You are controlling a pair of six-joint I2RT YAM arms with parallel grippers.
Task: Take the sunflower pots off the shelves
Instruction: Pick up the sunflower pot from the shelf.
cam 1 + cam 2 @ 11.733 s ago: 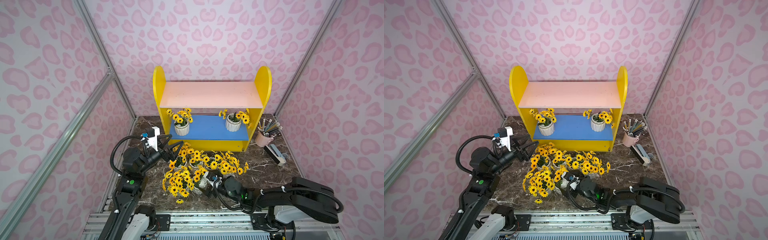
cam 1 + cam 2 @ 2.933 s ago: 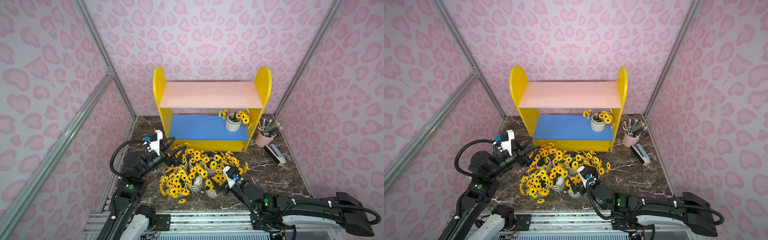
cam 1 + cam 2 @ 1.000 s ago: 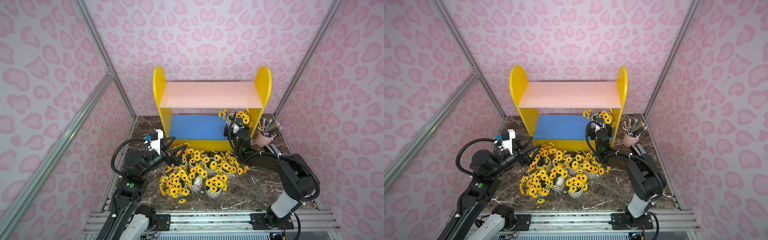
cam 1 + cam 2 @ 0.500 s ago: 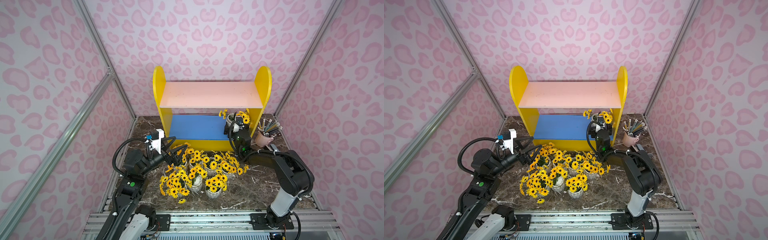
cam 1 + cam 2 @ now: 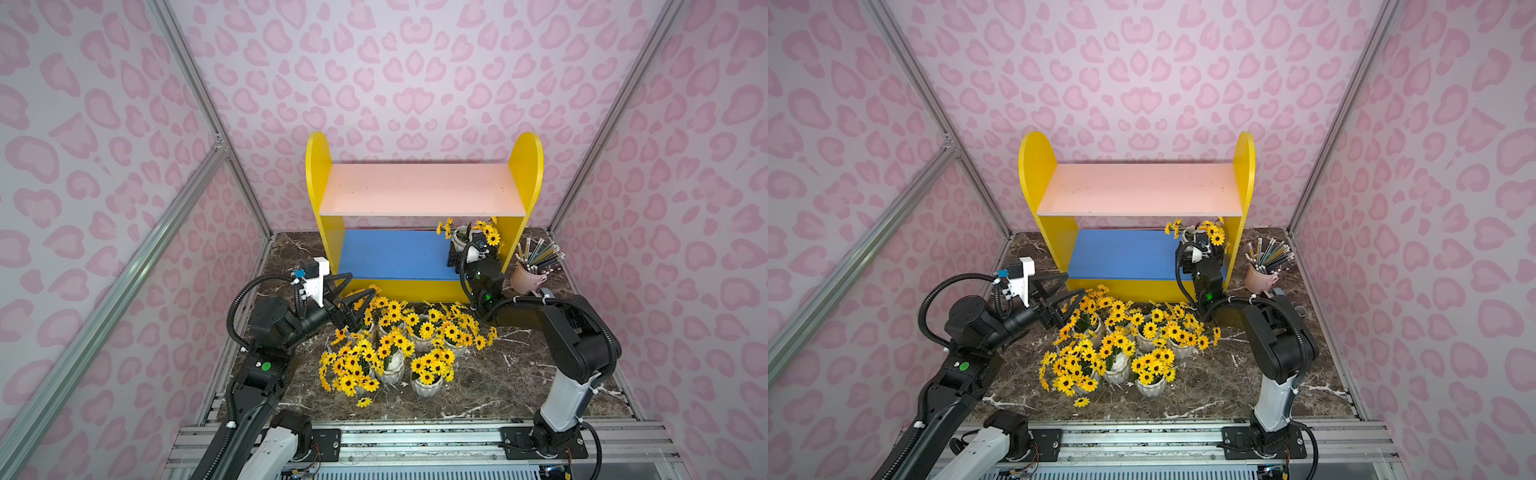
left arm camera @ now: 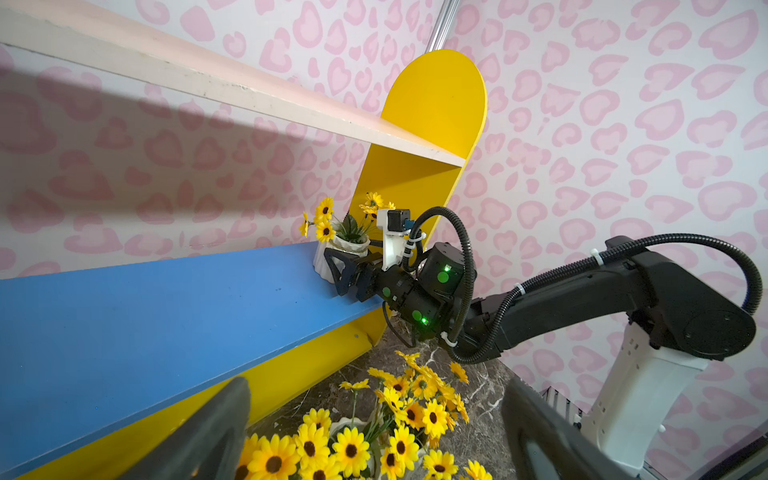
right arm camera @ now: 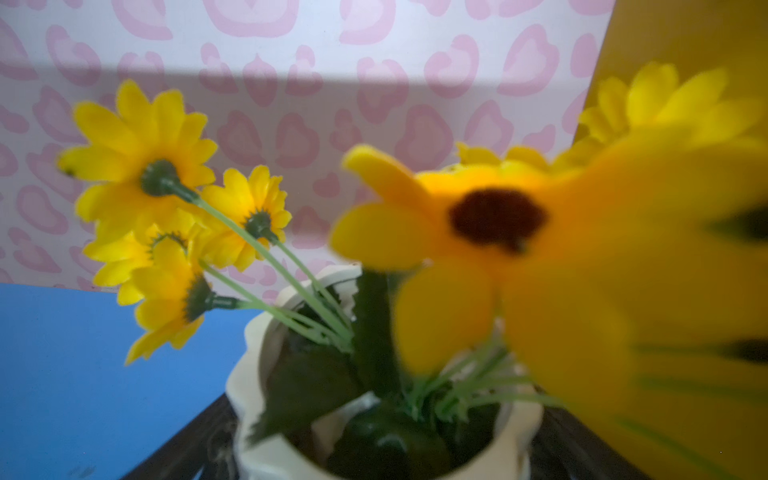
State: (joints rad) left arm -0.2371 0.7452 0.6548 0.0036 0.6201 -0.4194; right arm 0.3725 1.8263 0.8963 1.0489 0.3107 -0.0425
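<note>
One sunflower pot (image 5: 458, 240) stands at the right end of the blue lower board (image 5: 395, 253) of the yellow shelves (image 5: 318, 174). My right gripper (image 5: 462, 254) is open around it, with a dark finger (image 7: 183, 444) on each side of the white pot (image 7: 266, 453). I cannot tell whether the fingers touch it. The pale pink upper board (image 5: 419, 189) is bare. Several sunflower pots (image 5: 399, 345) stand clustered on the marble table in front of the shelves. My left gripper (image 5: 362, 284) hovers open above the cluster's left edge and holds nothing.
A pink cup of pencils (image 5: 525, 278) stands right of the shelves, close to my right arm. One loose flower (image 5: 364, 402) lies on the table in front of the cluster. Pink-patterned walls close in the table on three sides.
In the last second my right gripper has edged slightly further onto the lower board around the pot. Earlier, a pot at the board's left end came off and the right arm swung up from the table.
</note>
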